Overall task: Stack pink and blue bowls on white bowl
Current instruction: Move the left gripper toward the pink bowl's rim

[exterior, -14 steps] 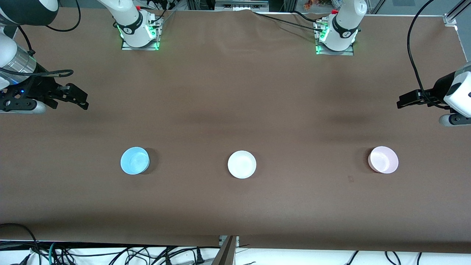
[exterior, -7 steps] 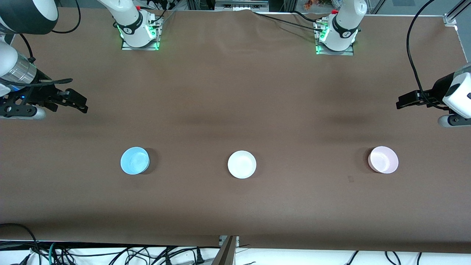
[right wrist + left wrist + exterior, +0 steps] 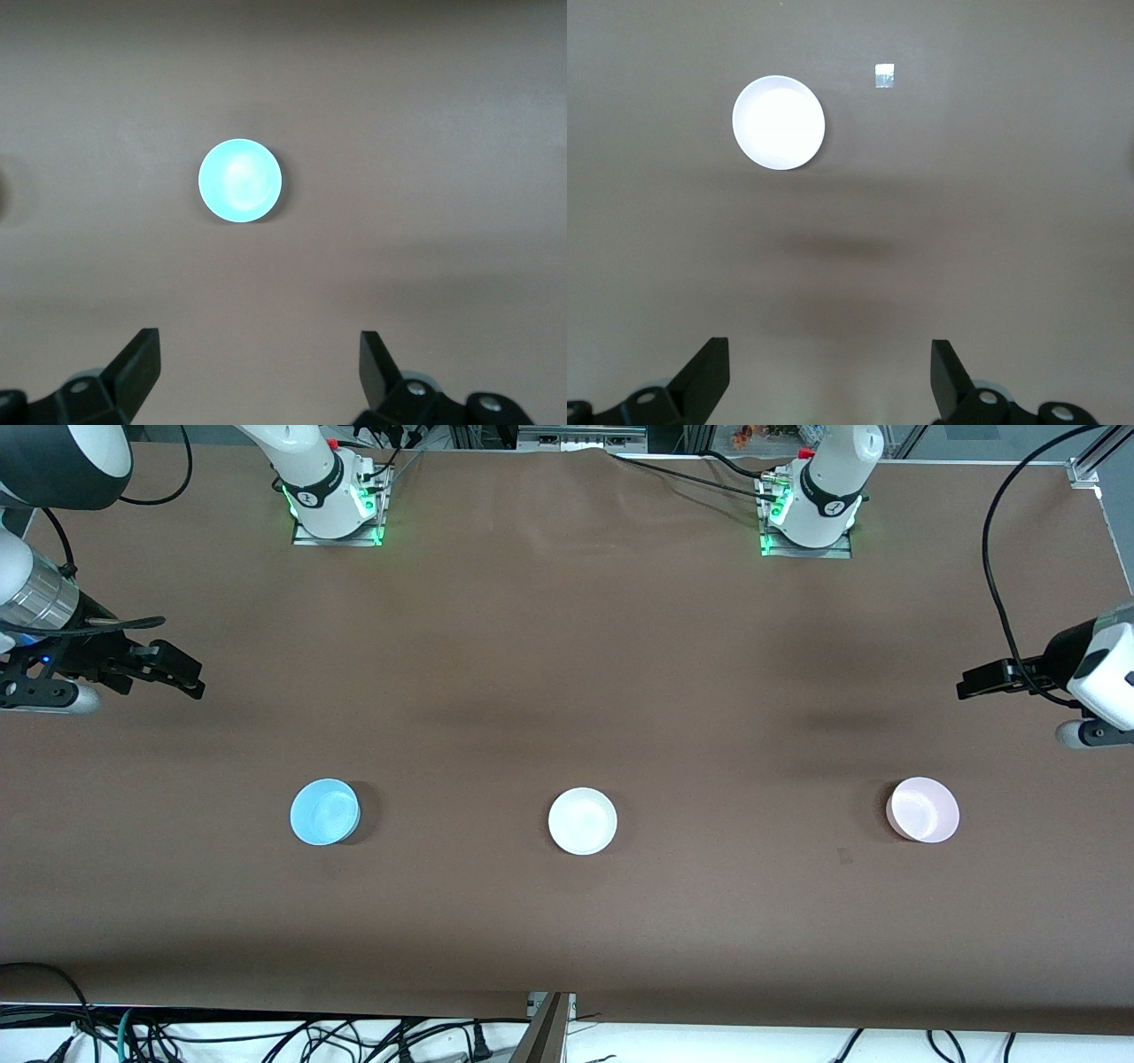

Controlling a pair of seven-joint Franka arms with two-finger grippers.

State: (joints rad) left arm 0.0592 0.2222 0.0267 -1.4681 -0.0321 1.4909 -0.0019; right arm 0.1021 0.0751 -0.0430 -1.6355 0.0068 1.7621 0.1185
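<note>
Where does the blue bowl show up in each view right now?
Front view: blue bowl on the table toward the right arm's end, in line with the white bowl.
Right wrist view: blue bowl near the picture's middle, ahead of the open right gripper.
Left wrist view: not in it.
Shared landmark: the brown table.

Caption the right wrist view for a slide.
Open right gripper high over the brown table, blue bowl in sight, not yet grasped.
</note>
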